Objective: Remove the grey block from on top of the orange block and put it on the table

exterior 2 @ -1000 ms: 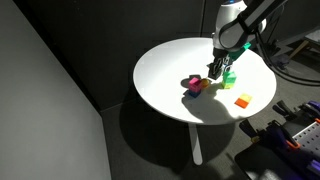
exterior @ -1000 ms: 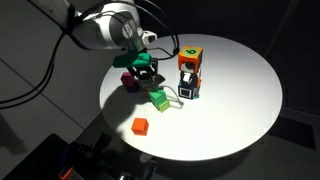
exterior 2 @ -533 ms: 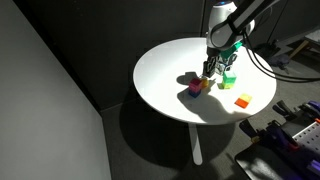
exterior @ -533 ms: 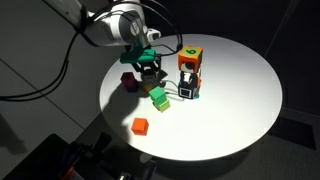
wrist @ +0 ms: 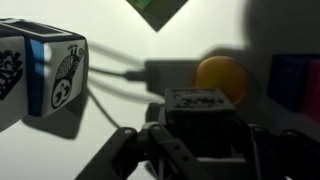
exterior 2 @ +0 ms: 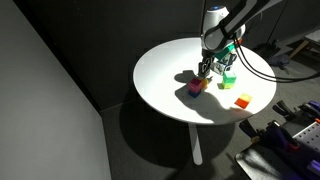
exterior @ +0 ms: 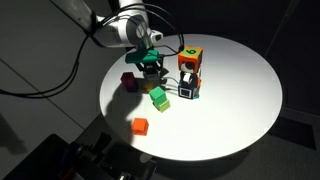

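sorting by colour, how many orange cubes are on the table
2: a plain orange cube alone near the table edge, and an orange cube with a green mark atop a stack of cubes. The claw may hide others.

This looks like a robotics lab or test room. A round white table (exterior: 240, 110) stands alone, brightly lit, on a dark floor (exterior 2: 130, 150) beside a bare dim wall (exterior 2: 50, 60). Loose black cables (exterior: 45, 75) trail from the robot arm (exterior: 112, 28), and hardware (exterior 2: 285, 145) crowds the frame's edge.
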{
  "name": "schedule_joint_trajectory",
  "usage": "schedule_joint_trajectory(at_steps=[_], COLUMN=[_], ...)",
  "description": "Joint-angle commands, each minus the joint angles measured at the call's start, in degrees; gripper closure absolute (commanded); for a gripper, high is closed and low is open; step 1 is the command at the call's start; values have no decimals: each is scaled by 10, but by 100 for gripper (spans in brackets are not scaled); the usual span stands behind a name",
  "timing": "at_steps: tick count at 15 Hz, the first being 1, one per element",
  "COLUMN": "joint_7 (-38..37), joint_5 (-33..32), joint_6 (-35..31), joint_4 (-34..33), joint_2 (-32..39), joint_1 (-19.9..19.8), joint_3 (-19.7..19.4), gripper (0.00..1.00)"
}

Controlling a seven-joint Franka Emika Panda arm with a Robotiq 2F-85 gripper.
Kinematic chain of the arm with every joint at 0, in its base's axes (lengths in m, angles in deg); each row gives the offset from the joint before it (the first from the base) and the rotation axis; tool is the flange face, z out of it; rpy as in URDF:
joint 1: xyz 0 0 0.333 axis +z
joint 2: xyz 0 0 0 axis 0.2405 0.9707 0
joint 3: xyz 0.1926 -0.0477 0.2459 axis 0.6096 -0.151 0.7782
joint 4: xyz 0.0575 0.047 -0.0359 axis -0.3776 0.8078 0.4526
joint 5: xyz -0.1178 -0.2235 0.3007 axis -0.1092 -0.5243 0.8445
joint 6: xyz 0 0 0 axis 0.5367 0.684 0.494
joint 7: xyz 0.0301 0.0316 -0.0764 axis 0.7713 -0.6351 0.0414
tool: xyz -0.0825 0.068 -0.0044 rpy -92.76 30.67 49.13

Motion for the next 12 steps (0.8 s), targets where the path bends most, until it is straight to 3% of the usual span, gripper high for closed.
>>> schedule_joint_trajectory(at_steps=[1, 12], joint_7=[9, 11], joint_5=[2, 9], joint_6=[27, 91], joint_4=[-45, -130], joint_2=[26, 78], joint_1=[-5, -8], joint_3=[8, 13], gripper=[70, 70])
